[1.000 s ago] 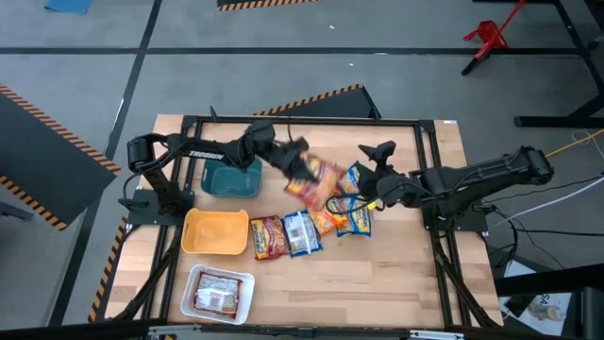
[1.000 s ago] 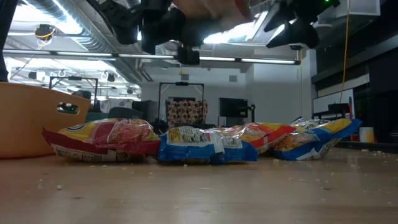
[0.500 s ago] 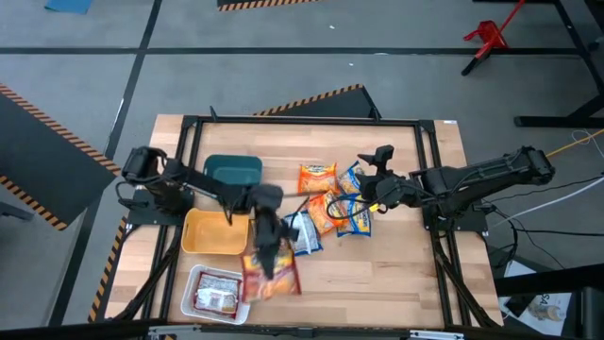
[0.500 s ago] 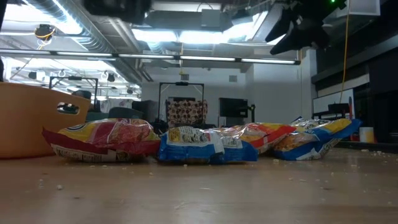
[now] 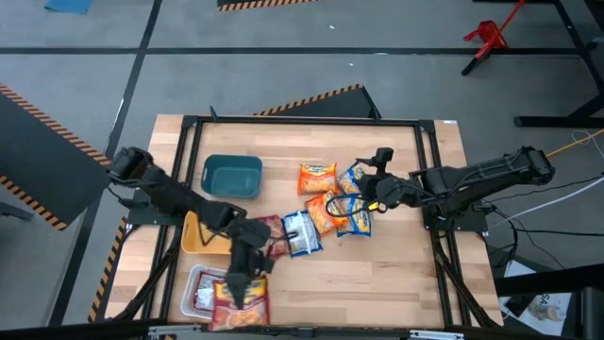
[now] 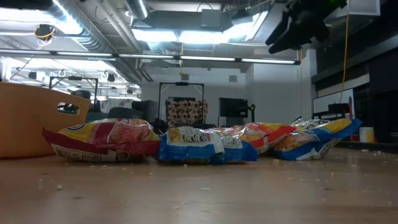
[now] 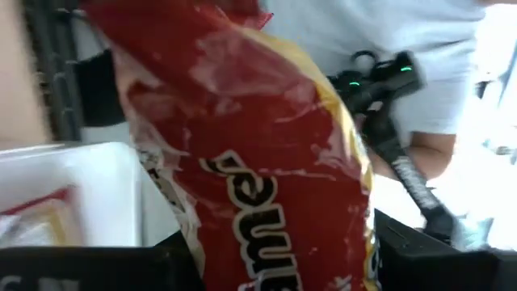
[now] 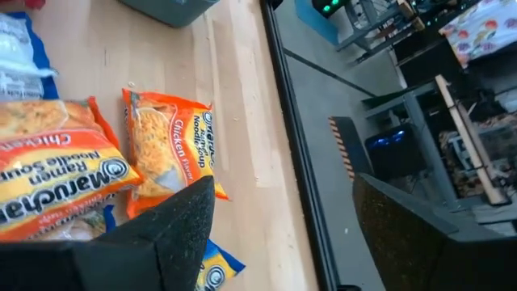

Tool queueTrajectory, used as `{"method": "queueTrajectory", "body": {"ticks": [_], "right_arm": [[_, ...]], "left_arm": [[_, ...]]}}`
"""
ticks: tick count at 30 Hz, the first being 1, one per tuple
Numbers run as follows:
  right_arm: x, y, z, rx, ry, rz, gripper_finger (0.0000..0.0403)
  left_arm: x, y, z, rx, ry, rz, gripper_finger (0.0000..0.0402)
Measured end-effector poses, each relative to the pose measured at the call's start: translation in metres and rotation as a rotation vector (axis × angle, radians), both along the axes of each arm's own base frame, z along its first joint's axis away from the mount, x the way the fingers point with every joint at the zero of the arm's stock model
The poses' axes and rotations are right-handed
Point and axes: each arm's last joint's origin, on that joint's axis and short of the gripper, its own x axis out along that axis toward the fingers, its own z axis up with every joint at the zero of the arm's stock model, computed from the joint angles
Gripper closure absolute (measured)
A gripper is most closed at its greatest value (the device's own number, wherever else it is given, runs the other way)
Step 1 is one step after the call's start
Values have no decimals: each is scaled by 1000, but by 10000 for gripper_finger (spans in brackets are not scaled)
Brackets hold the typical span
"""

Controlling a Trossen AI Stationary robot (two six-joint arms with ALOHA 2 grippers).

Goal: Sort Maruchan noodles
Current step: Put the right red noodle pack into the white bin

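Now the left gripper is pinching a red packet of Maruchan noodles and carrying it over the white tray, where another red packet is already lying. To do this well, it should be lowering until the packet sits flat inside the rim before letting go. Meanwhile the right gripper is waiting with fingers spread above the orange packets and blue ones at the table's middle.

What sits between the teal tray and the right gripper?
One orange noodle packet lies between the teal tray and the right gripper, seen in the high view.
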Motion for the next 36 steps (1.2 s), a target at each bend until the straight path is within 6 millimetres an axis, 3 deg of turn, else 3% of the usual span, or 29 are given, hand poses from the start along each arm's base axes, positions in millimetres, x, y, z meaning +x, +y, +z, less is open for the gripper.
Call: {"method": "queueTrajectory", "body": {"ticks": [6, 14, 20, 28, 36], "right_arm": [[1, 0, 1, 16, -34, -22, 125], [2, 0, 3, 53, -93, -53, 125], [2, 0, 3, 50, -98, -64, 125], [2, -1, 4, 30, -100, -81, 125], [1, -1, 3, 25, -84, -80, 125]], "left_arm": [[-42, 23, 8, 108, -183, 95, 255], [-102, 35, -41, 169, -15, 24, 255], [-106, 38, -56, 214, -94, -10, 255], [-96, 35, -54, 245, -244, -39, 255], [-89, 27, -71, 224, -195, -144, 255]]}}
